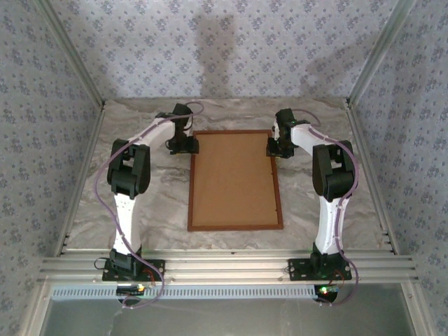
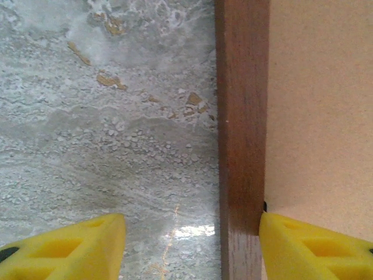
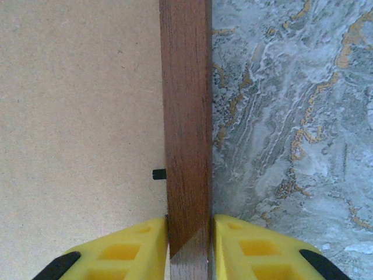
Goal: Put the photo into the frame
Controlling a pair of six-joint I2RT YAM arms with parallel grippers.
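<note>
The frame (image 1: 235,227), of dark reddish-brown wood, lies flat in the middle of the table with a plain brown backing board (image 1: 234,178) filling it. The photo is hidden. My left gripper (image 1: 183,145) is at the frame's far left corner. In the left wrist view it (image 2: 191,224) stands open across the left rail (image 2: 242,116): one yellow finger (image 2: 309,251) rests on the board against the rail's inner edge, the other (image 2: 76,248) is well clear on the table. My right gripper (image 1: 278,148) is at the far right corner, shut (image 3: 189,233) on the right rail (image 3: 185,105).
The marble-patterned tabletop (image 1: 140,203) surrounds the frame. Papered walls with metal posts close in the left, back and right. A metal rail (image 1: 224,267) runs along the near edge by the arm bases. A small black tab (image 3: 158,174) sits on the board at the right rail.
</note>
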